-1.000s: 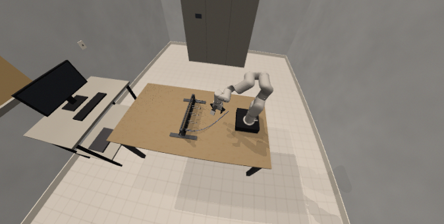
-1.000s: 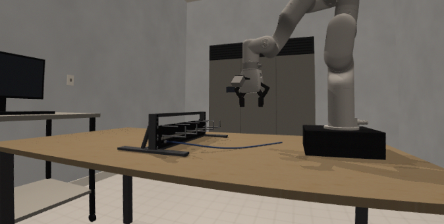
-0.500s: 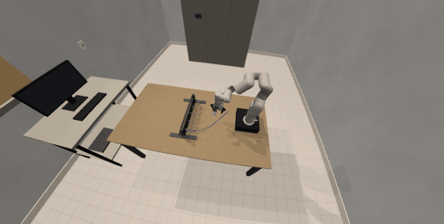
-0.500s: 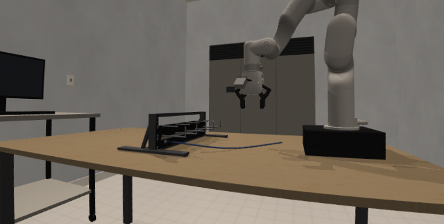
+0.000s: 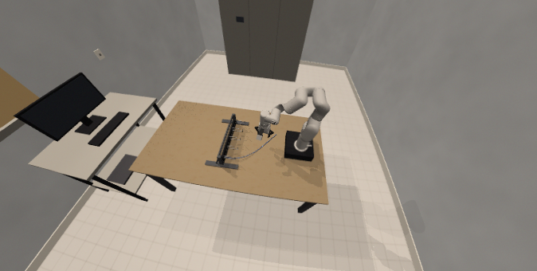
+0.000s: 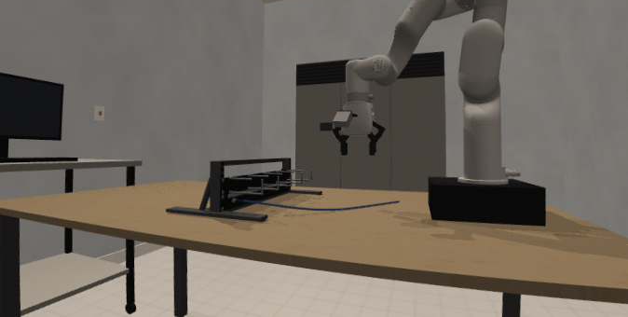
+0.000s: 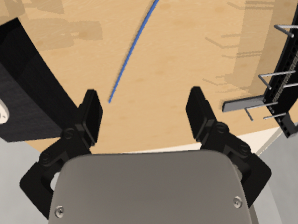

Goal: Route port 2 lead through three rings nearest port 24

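Note:
The blue lead (image 5: 259,150) (image 6: 326,209) (image 7: 131,51) runs out from the near end of the dark rack (image 5: 228,139) (image 6: 251,162) and curves across the table toward the robot base. Its free end (image 6: 397,201) (image 7: 110,100) points away from the rack. Thin wire rings (image 6: 262,186) (image 7: 270,75) stick out from the rack's front; the lead appears to pass below them, in none of the far ones. Port numbers are too small to read. My gripper (image 5: 264,134) (image 6: 358,153) (image 7: 144,98) is open and empty, high above the table, between the rack's far half and the base.
The black robot base (image 5: 292,139) (image 6: 484,205) (image 7: 35,90) stands on the wooden table (image 5: 171,139) (image 6: 373,252) (image 7: 170,50) beyond the lead's free end. The rack's flat feet (image 5: 235,122) (image 6: 233,215) (image 7: 243,104) stick out at both ends. A side desk (image 5: 139,103) holds a monitor.

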Controlling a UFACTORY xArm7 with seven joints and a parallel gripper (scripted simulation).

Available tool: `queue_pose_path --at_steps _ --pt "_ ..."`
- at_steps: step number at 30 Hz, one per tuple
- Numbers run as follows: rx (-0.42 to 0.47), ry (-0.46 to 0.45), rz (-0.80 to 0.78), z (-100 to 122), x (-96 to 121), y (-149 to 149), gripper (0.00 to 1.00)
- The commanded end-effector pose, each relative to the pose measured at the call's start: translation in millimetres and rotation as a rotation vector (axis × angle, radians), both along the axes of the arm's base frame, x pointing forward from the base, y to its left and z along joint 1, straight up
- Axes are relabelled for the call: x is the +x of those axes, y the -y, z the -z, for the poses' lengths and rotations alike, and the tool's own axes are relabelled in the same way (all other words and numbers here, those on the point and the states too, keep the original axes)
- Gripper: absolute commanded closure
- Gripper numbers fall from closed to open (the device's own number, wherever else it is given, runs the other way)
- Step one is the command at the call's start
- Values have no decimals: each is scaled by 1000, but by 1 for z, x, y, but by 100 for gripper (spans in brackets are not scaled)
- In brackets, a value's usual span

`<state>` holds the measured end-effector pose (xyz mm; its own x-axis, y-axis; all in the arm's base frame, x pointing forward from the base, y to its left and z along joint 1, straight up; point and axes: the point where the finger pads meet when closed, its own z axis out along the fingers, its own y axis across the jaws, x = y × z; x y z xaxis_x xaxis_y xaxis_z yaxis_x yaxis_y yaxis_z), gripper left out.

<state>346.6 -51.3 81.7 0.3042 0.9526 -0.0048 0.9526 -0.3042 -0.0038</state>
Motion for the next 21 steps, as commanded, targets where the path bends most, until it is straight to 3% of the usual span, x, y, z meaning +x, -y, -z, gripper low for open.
queue_pose_path --at_steps 1,21 --pt "-1 4 -3 -1 1 0 0" --pt "-1 4 -32 2 -1 1 0"
